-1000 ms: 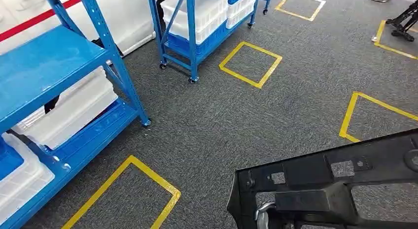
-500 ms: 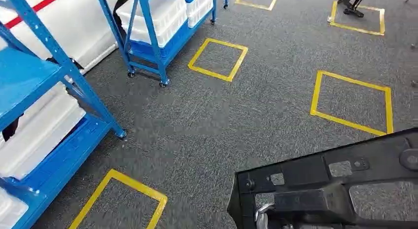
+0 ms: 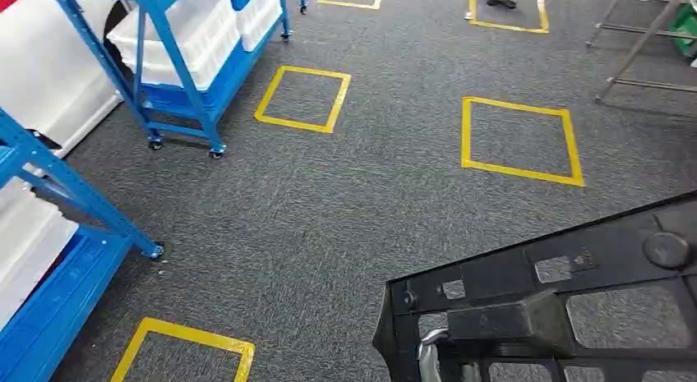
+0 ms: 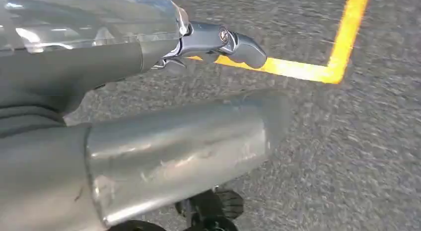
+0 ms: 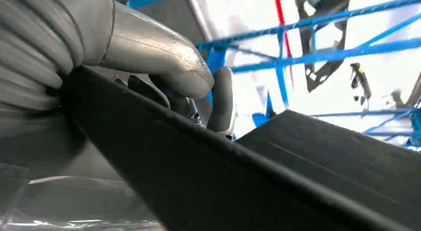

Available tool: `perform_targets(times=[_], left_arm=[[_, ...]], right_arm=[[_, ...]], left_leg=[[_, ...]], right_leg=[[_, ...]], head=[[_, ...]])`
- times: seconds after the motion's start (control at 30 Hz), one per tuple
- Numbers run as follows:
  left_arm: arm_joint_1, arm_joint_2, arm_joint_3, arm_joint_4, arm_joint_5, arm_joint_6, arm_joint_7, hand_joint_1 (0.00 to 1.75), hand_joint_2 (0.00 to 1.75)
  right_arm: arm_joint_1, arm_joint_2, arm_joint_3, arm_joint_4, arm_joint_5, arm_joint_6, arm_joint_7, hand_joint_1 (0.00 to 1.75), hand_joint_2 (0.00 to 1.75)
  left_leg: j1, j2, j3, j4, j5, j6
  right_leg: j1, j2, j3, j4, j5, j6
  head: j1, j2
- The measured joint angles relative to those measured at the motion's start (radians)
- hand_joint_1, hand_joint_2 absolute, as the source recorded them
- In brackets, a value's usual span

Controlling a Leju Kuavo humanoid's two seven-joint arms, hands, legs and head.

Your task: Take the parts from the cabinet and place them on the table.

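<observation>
A large black plastic part (image 3: pixel 510 277) with rectangular cut-outs hangs low at the right of the head view, above the carpet. My right hand (image 5: pixel 164 77) grips its edge, the thumb over the top of the black part (image 5: pixel 223 181) and the darker fingers behind it. A silver piece of a hand (image 3: pixel 431 356) shows through one cut-out. My left hand (image 4: pixel 124 67) hangs over the carpet with nothing in it, its fingers (image 4: pixel 223 41) stretched out.
A blue shelving rack (image 3: pixel 57 181) with white bins stands at the left. A blue wheeled cart (image 3: pixel 185 78) with white bins is further back. Yellow tape squares (image 3: pixel 518 140) mark the grey carpet. Metal frame legs (image 3: pixel 641 53) stand at the far right.
The camera has turned right: racks and tape squares have slid left in the picture, and metal legs have come in at the far right. The black part stays held in the same spot.
</observation>
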Motion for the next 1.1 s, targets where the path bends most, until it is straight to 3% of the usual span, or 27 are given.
perform_targets(times=[0.03,0.07,0.1,0.13,0.17,0.2,0.23,0.27,0.3,0.33,0.4,0.43,0.47,0.53,0.6,0.63,0.67,0.73,0.77,0.8,0.83,0.93,0.97,1.0,1.03,1.07,1.1], left_arm=[[0.002,0.001,0.0,0.0,0.0,0.0,0.0,0.0,0.0],[0.004,0.002,0.0,0.0,0.0,-0.002,0.0,0.0,0.0],[0.005,0.003,0.0,0.0,0.001,-0.005,0.0,0.0,0.0],[0.006,0.003,0.0,0.0,0.002,-0.008,-0.002,0.0,0.0],[0.006,0.004,0.0,0.0,0.002,-0.009,-0.003,0.0,0.0],[0.005,0.005,0.0,0.0,0.002,-0.01,-0.004,0.0,0.0],[0.003,0.005,0.0,0.0,0.002,-0.014,-0.009,0.0,0.0],[0.001,0.004,0.0,0.0,0.012,-0.031,-0.026,0.0,0.0],[-0.012,-0.028,-0.013,0.0,-0.002,-0.016,-0.027,0.0,0.0],[-0.049,-0.061,-0.041,-0.001,-0.025,0.047,0.012,0.0,0.0],[-0.207,-0.139,-0.142,0.053,-0.075,0.178,0.17,0.0,0.0],[-0.293,-0.164,-0.184,0.093,-0.097,0.195,0.204,0.0,0.0],[-0.35,-0.191,-0.209,0.112,-0.114,0.205,0.201,0.0,0.0],[-0.425,-0.226,-0.212,0.143,-0.152,0.218,0.154,0.0,0.0],[-0.439,-0.234,-0.212,0.164,-0.197,0.223,0.124,0.0,0.0],[-0.44,-0.241,-0.212,0.174,-0.222,0.223,0.116,0.0,0.0],[-0.435,-0.242,-0.211,0.179,-0.24,0.222,0.111,0.0,0.0],[-0.431,-0.246,-0.211,0.187,-0.277,0.222,0.1,0.0,0.0],[-0.433,-0.248,-0.211,0.19,-0.29,0.221,0.097,0.0,0.0],[-0.434,-0.251,-0.211,0.192,-0.295,0.22,0.095,0.0,0.0],[-0.435,-0.252,-0.209,0.193,-0.298,0.219,0.093,0.0,0.0],[-0.432,-0.259,-0.209,0.201,-0.303,0.219,0.093,0.0,0.0],[-0.434,-0.267,-0.209,0.203,-0.304,0.219,0.093,0.0,0.0],[-0.436,-0.269,-0.209,0.204,-0.304,0.22,0.092,0.0,0.0],[-0.437,-0.271,-0.209,0.205,-0.304,0.219,0.091,0.0,0.0],[-0.436,-0.271,-0.209,0.206,-0.307,0.219,0.091,0.0,0.0],[-0.433,-0.271,-0.208,0.206,-0.312,0.216,0.09,0.0,0.0]], right_arm=[[-0.005,-0.003,0.005,0.0,0.0,-0.003,0.002,1.75,1.75],[-0.009,-0.006,0.01,0.001,0.001,-0.008,0.006,1.75,1.75],[-0.009,-0.01,0.014,0.002,0.001,-0.017,0.01,1.75,1.75],[-0.009,-0.013,0.019,0.003,0.0,-0.025,0.012,1.75,1.75],[-0.009,-0.016,0.023,0.005,-0.002,-0.032,0.014,1.75,1.75],[-0.009,-0.02,0.027,0.005,-0.005,-0.039,0.015,1.75,1.75],[-0.009,-0.024,0.035,0.005,-0.006,-0.044,0.016,1.75,1.75],[-0.011,-0.027,0.04,0.005,-0.005,-0.048,0.024,1.75,1.75],[-0.018,-0.028,0.047,0.009,0.004,-0.038,0.045,1.75,1.75],[-0.031,-0.027,0.048,0.017,0.016,-0.027,0.078,1.75,1.75],[-0.071,-0.026,0.058,0.051,0.045,-0.013,0.122,1.75,1.75],[-0.098,-0.029,0.066,0.068,0.052,-0.01,0.132,1.75,1.75],[-0.123,-0.032,0.078,0.08,0.053,-0.008,0.142,1.75,1.75],[-0.164,-0.043,0.111,0.1,0.043,-0.02,0.162,1.75,1.75],[-0.186,-0.055,0.136,0.11,0.035,-0.05,0.175,1.75,1.75],[-0.189,-0.061,0.147,0.113,0.031,-0.064,0.176,1.75,1.75],[-0.19,-0.067,0.155,0.113,0.029,-0.073,0.176,1.75,1.75],[-0.188,-0.076,0.167,0.11,0.024,-0.094,0.176,1.75,1.75],[-0.186,-0.078,0.171,0.107,0.021,-0.099,0.176,1.75,1.75],[-0.186,-0.081,0.176,0.105,0.019,-0.102,0.176,1.75,1.75],[-0.187,-0.084,0.181,0.104,0.019,-0.103,0.175,1.75,1.75],[-0.184,-0.091,0.191,0.099,0.018,-0.104,0.175,1.75,1.75],[-0.183,-0.092,0.193,0.098,0.018,-0.105,0.175,1.75,1.75],[-0.181,-0.095,0.193,0.096,0.018,-0.106,0.175,1.75,1.75],[-0.181,-0.096,0.196,0.092,0.017,-0.106,0.174,1.75,1.75],[-0.183,-0.097,0.197,0.092,0.016,-0.108,0.174,1.75,1.75],[-0.183,-0.098,0.198,0.092,0.016,-0.111,0.174,1.75,1.75]], left_leg=[[-0.001,0.018,0.0,0.0,0.001,0.003],[-0.003,0.034,-0.001,0.0,0.001,0.004],[-0.005,0.052,-0.001,0.0,-0.001,0.004],[-0.005,0.068,-0.001,0.001,-0.003,0.003],[-0.005,0.082,0.0,0.001,-0.004,0.001],[-0.005,0.094,0.002,0.001,-0.006,-0.002],[-0.004,0.106,0.007,0.001,-0.01,-0.006],[-0.004,0.118,0.012,0.004,-0.014,-0.011],[-0.008,0.128,0.016,0.006,-0.019,-0.016],[-0.02,0.129,0.016,0.016,-0.022,-0.021],[-0.022,0.128,0.001,0.012,-0.014,-0.028],[-0.019,0.132,-0.003,0.01,-0.011,-0.034],[-0.014,0.132,-0.004,0.018,-0.018,-0.042],[-0.008,0.069,-0.026,0.102,-0.078,-0.043],[-0.009,0.043,-0.099,0.266,-0.152,-0.042],[-0.009,0.04,-0.135,0.331,-0.169,-0.041],[-0.009,0.039,-0.152,0.344,-0.157,-0.038],[-0.01,0.031,-0.124,0.234,-0.068,-0.026],[-0.011,0.016,-0.092,0.143,-0.013,-0.021],[-0.01,-0.029,-0.067,0.069,0.013,-0.016],[-0.009,-0.056,-0.064,0.055,0.01,-0.016],[-0.017,-0.035,-0.062,0.05,0.01,-0.008],[-0.011,-0.022,-0.057,0.033,0.018,0.002],[-0.008,-0.005,-0.049,0.022,0.024,0.009],[-0.008,0.005,-0.046,0.014,0.027,0.017],[-0.011,0.02,-0.045,0.013,0.027,0.018],[-0.013,0.035,-0.045,0.014,0.025,0.02]], right_leg=[[-0.001,-0.039,-0.032,0.062,-0.04,0.006],[-0.005,-0.059,-0.073,0.145,-0.08,0.01],[-0.01,-0.066,-0.112,0.224,-0.11,0.015],[-0.014,-0.069,-0.135,0.268,-0.117,0.019],[-0.019,-0.071,-0.133,0.263,-0.101,0.023],[-0.023,-0.076,-0.106,0.21,-0.064,0.026],[-0.025,-0.085,-0.056,0.12,-0.018,0.026],[-0.025,-0.115,0.002,0.02,0.022,0.025],[-0.016,-0.184,0.032,-0.041,0.015,0.021],[-0.014,-0.18,0.025,-0.047,0.023,0.011],[-0.009,-0.174,0.011,-0.037,0.023,0.005],[-0.006,-0.171,0.007,-0.038,0.027,-0.002],[-0.016,-0.153,0.011,-0.051,0.037,-0.016],[-0.015,-0.116,0.012,-0.056,0.047,-0.031],[-0.014,-0.061,0.013,-0.055,0.048,-0.033],[-0.012,-0.039,0.013,-0.053,0.048,-0.033],[-0.009,-0.019,0.013,-0.05,0.048,-0.033],[-0.005,0.012,0.014,-0.042,0.043,-0.029],[-0.005,0.022,0.015,-0.038,0.039,-0.027],[-0.008,0.03,0.014,-0.036,0.035,-0.024],[-0.004,0.038,0.006,-0.031,0.036,-0.019],[-0.018,0.066,-0.003,-0.041,0.045,0.001],[-0.011,0.078,-0.004,-0.044,0.047,0.01],[-0.01,0.043,-0.006,-0.029,0.033,0.011],[-0.005,-0.016,-0.029,0.018,-0.001,0.013],[-0.005,-0.048,-0.065,0.089,-0.037,0.016],[-0.009,-0.062,-0.109,0.173,-0.073,0.019]], head=[[0.005,0.0],[0.006,0.0],[0.007,0.0],[0.006,0.0],[0.007,0.0],[0.007,0.0],[0.007,0.0],[0.007,0.0],[0.006,0.0],[0.005,0.0],[-0.007,0.0],[-0.001,0.0],[0.0,0.0],[0.0,0.0],[-0.007,0.0],[-0.008,0.0],[-0.008,0.0],[-0.008,0.0],[-0.008,0.0],[-0.007,0.0],[-0.002,0.0],[-0.005,0.0],[-0.003,0.0],[-0.004,0.0],[0.005,0.0],[0.008,0.0],[0.008,0.0]])
